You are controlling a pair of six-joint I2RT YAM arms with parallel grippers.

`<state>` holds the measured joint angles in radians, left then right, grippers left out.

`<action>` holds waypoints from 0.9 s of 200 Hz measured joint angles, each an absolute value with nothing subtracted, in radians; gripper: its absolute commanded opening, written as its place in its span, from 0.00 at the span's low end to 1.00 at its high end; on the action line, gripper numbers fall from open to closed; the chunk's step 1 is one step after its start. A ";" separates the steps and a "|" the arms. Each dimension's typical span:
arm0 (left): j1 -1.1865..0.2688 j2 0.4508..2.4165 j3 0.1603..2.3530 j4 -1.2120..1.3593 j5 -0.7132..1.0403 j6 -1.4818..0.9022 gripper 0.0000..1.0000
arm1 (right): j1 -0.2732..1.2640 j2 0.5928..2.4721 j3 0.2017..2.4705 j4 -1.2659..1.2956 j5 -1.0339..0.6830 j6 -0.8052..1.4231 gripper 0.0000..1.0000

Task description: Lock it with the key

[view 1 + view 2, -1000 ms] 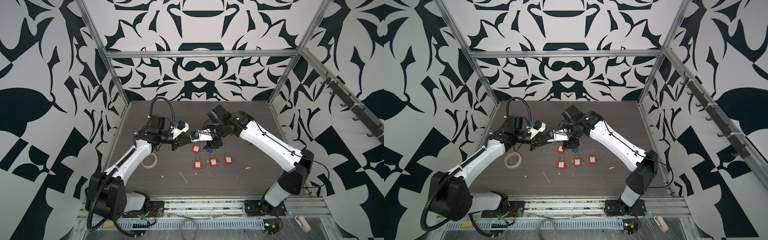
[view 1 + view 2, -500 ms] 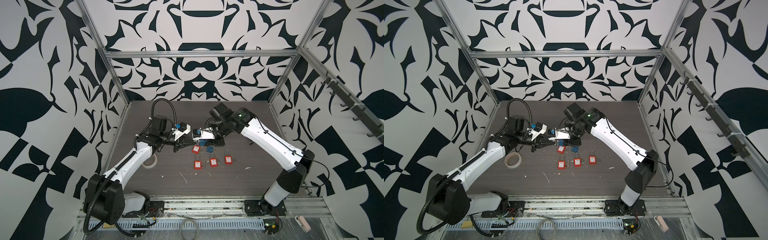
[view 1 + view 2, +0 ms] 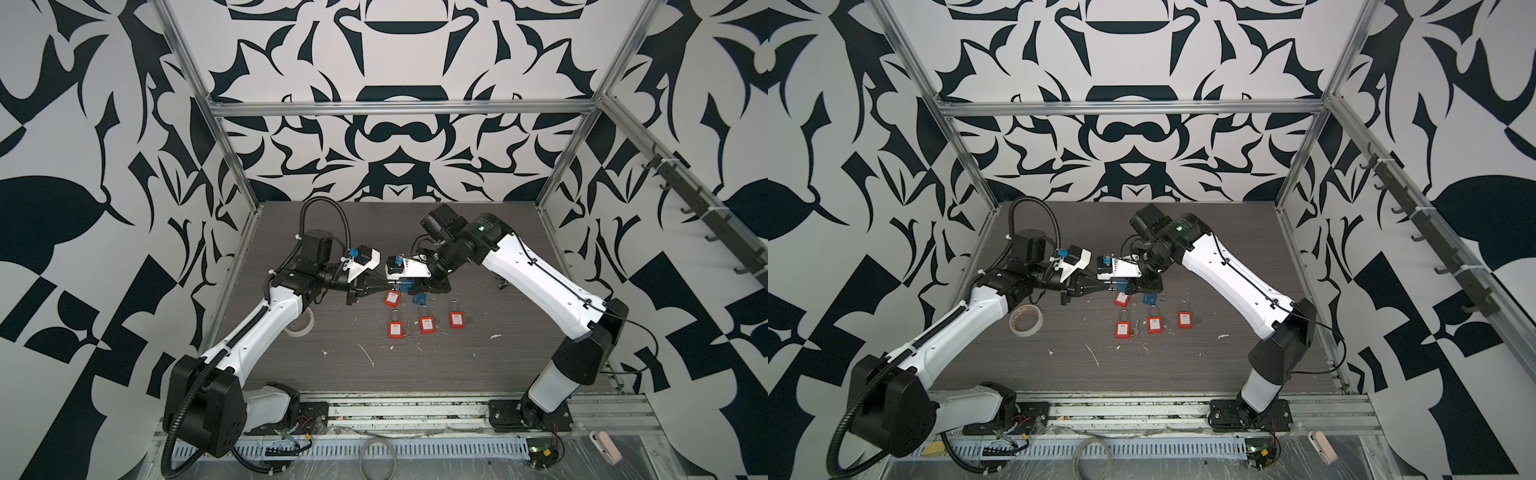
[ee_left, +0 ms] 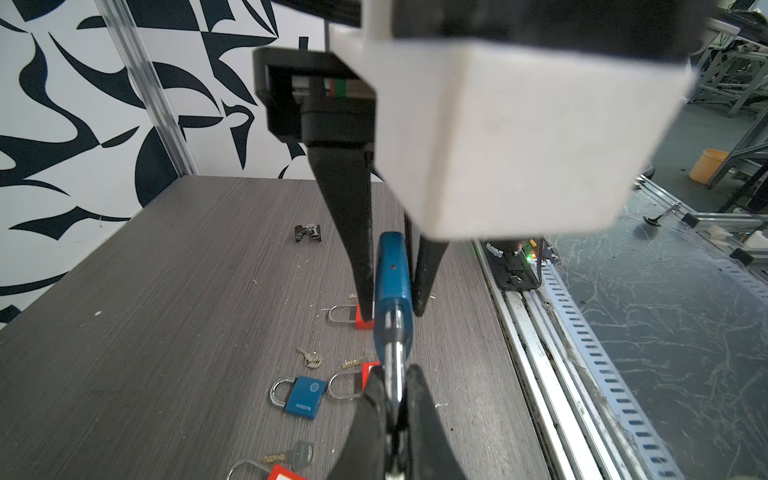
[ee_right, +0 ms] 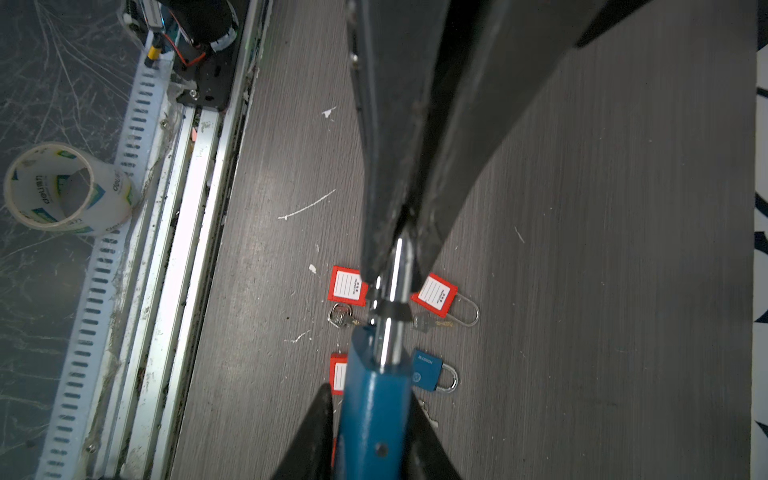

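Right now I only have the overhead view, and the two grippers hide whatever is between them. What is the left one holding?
Observer: The left gripper is shut on the shackle of a blue padlock.
Operator: And the right?
Observer: The right gripper is closing on that padlock's body from both sides.
Operator: Anything underneath them?
Observer: A second blue padlock lies flat on the table, its shackle closed.
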<state>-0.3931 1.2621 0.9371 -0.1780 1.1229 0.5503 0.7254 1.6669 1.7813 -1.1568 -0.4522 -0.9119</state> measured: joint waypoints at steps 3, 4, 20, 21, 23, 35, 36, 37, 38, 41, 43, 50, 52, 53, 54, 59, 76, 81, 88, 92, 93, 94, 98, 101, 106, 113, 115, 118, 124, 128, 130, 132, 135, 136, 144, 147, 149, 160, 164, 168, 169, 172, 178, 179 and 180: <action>-0.393 1.262 0.937 -0.177 1.123 0.550 0.00 | 0.724 1.661 1.772 -1.148 -0.456 -0.912 0.28; -0.393 1.262 0.937 -0.176 1.123 0.550 0.00 | 0.724 1.660 1.770 -1.147 -0.457 -0.912 0.27; -0.393 1.259 0.937 -0.178 1.129 0.548 0.00 | 0.717 1.633 1.725 -1.105 -0.468 -0.898 0.19; -0.393 1.259 0.936 -0.177 1.129 0.546 0.00 | 0.716 1.632 1.723 -1.102 -0.469 -0.900 0.19; -0.393 1.258 0.935 -0.176 1.128 0.545 0.00 | 0.715 1.628 1.719 -1.097 -0.469 -0.902 0.18; -0.398 1.257 0.934 -0.162 1.126 0.541 0.00 | 0.707 1.613 1.702 -1.083 -0.485 -0.896 0.16; -0.398 1.257 0.934 -0.161 1.126 0.541 0.00 | 0.707 1.613 1.702 -1.083 -0.485 -0.894 0.15; -0.398 1.257 0.934 -0.160 1.126 0.540 0.00 | 0.706 1.612 1.701 -1.082 -0.486 -0.893 0.15; -0.398 1.257 0.934 -0.159 1.126 0.540 0.00 | 0.706 1.610 1.700 -1.082 -0.486 -0.893 0.15; -0.399 1.257 0.934 -0.157 1.127 0.539 0.00 | 0.706 1.608 1.699 -1.080 -0.488 -0.893 0.14; -0.399 1.257 0.934 -0.155 1.127 0.538 0.00 | 0.705 1.608 1.699 -1.079 -0.488 -0.892 0.13; -0.399 1.256 0.934 -0.152 1.131 0.537 0.00 | 0.704 1.605 1.699 -1.078 -0.490 -0.892 0.10; -0.399 1.256 0.934 -0.150 1.132 0.536 0.00 | 0.704 1.605 1.699 -1.078 -0.491 -0.892 0.10; -0.399 1.256 0.934 -0.150 1.132 0.535 0.00 | 0.704 1.605 1.699 -1.078 -0.491 -0.892 0.10; -0.399 1.256 0.934 -0.150 1.132 0.535 0.00 | 0.704 1.605 1.699 -1.078 -0.491 -0.892 0.10; -0.398 1.256 0.934 -0.147 1.134 0.534 0.00 | 0.703 1.604 1.699 -1.077 -0.494 -0.892 0.09; -0.399 1.256 0.934 -0.145 1.133 0.532 0.00 | 0.701 1.605 1.699 -1.078 -0.505 -0.892 0.06; -0.401 1.256 0.934 -0.145 1.132 0.532 0.00 | 0.699 1.605 1.699 -1.079 -0.508 -0.892 0.05; -0.405 1.254 0.934 -0.145 1.131 0.533 0.00 | 0.699 1.605 1.699 -1.082 -0.513 -0.892 0.04; -0.407 1.252 0.934 -0.145 1.129 0.534 0.00 | 0.698 1.606 1.701 -1.085 -0.517 -0.891 0.03; -0.408 1.252 0.934 -0.145 1.129 0.535 0.00 | 0.697 1.607 1.701 -1.086 -0.517 -0.891 0.03; -0.408 1.251 0.934 -0.145 1.127 0.535 0.00 | 0.697 1.607 1.702 -1.088 -0.520 -0.891 0.03; -0.412 1.249 0.934 -0.145 1.124 0.537 0.00 | 0.696 1.609 1.706 -1.093 -0.523 -0.891 0.02; -0.414 1.247 0.934 -0.145 1.121 0.539 0.00 | 0.695 1.611 1.710 -1.098 -0.526 -0.891 0.02; -0.418 1.244 0.933 -0.142 1.114 0.541 0.00 | 0.694 1.614 1.715 -1.107 -0.530 -0.890 0.02; -0.424 1.238 0.929 -0.136 1.105 0.543 0.00 | 0.692 1.618 1.722 -1.118 -0.536 -0.889 0.02; -0.425 1.237 0.928 -0.134 1.102 0.543 0.00 | 0.692 1.619 1.723 -1.119 -0.537 -0.889 0.02; -0.428 1.234 0.926 -0.131 1.098 0.544 0.00 | 0.692 1.620 1.726 -1.124 -0.538 -0.889 0.02; -0.434 1.231 0.923 -0.124 1.089 0.545 0.00 | 0.690 1.622 1.729 -1.133 -0.540 -0.888 0.02; -0.437 1.229 0.922 -0.121 1.083 0.546 0.00 | 0.690 1.623 1.731 -1.138 -0.541 -0.888 0.01; -0.440 1.229 0.921 -0.118 1.080 0.546 0.00 | 0.689 1.623 1.731 -1.140 -0.542 -0.888 0.02; -0.442 1.228 0.920 -0.114 1.077 0.546 0.00 | 0.689 1.623 1.731 -1.142 -0.542 -0.887 0.01; -0.445 1.228 0.919 -0.110 1.073 0.546 0.00 | 0.688 1.624 1.732 -1.146 -0.542 -0.885 0.01; -0.447 1.228 0.919 -0.109 1.072 0.546 0.00 | 0.688 1.624 1.732 -1.147 -0.542 -0.885 0.01; -0.457 1.228 0.914 -0.096 1.060 0.546 0.00 | 0.685 1.624 1.732 -1.157 -0.542 -0.883 0.01; -0.459 1.228 0.913 -0.091 1.056 0.546 0.00 | 0.684 1.624 1.732 -1.160 -0.543 -0.881 0.01; -0.463 1.228 0.911 -0.087 1.053 0.545 0.00 | 0.684 1.624 1.732 -1.162 -0.542 -0.881 0.01; -0.477 1.230 0.906 -0.069 1.036 0.539 0.00 | 0.681 1.625 1.732 -1.176 -0.540 -0.876 0.00; -0.482 1.231 0.904 -0.060 1.033 0.533 0.00 | 0.680 1.625 1.732 -1.182 -0.539 -0.872 0.00; -0.488 1.232 0.901 -0.047 1.026 0.529 0.00 | 0.679 1.625 1.732 -1.186 -0.536 -0.870 0.00; -0.489 1.233 0.900 -0.044 1.026 0.527 0.00 | 0.678 1.625 1.732 -1.187 -0.535 -0.870 0.00; -0.492 1.234 0.896 -0.032 1.021 0.520 0.00 | 0.678 1.625 1.732 -1.190 -0.533 -0.867 0.00; -0.499 1.238 0.889 -0.010 1.014 0.509 0.00 | 0.677 1.625 1.733 -1.196 -0.525 -0.864 0.00; -0.500 1.238 0.889 -0.008 1.014 0.508 0.00 | 0.676 1.625 1.733 -1.197 -0.525 -0.863 0.00; -0.501 1.238 0.889 -0.007 1.013 0.508 0.00 | 0.676 1.625 1.733 -1.198 -0.524 -0.863 0.00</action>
